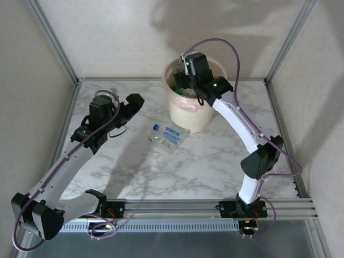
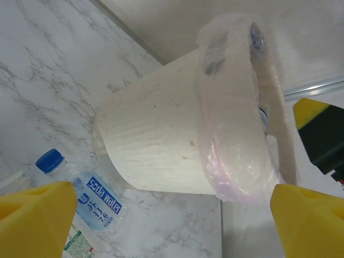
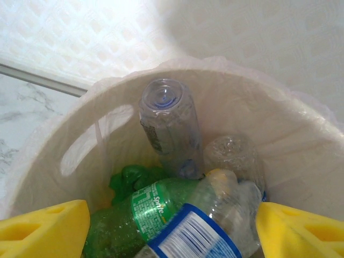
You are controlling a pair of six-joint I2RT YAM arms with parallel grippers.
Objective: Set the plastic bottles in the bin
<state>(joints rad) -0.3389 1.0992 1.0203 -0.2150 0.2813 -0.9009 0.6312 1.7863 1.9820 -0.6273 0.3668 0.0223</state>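
As it hung over the mouth of the bin (image 3: 306,134), the right claw (image 3: 172,234) had its yellow fingers (image 3: 45,228) spread wide, with nothing clamped between them. Directly beneath lay a blue-labelled clear bottle (image 3: 196,239), leaning across a green Sprite bottle (image 3: 142,212). Behind those, an upturned clear bottle (image 3: 166,126) stood bottom-up against the far wall. A crumpled clear bottle (image 3: 234,156) sat just beside it, and a darker green bottle (image 3: 129,180) showed lower down. The bin itself was round, pale and tapered, lined with a thin pinkish bag (image 2: 228,161) folded out over its rim, and it stood at the back of the marble table (image 1: 215,161).

Well to the left of the bin, the left claw (image 2: 171,223) hovered above the table with its fingers likewise apart and empty, pointed toward the bin's side. Between that claw and the bin, a blue-capped bottle (image 1: 167,133) lay on its side on the marble, just beside the bin's foot. A second bottle (image 2: 80,244) seemed to lie against it on the near side, though so little of it was visible that this was hard to confirm.
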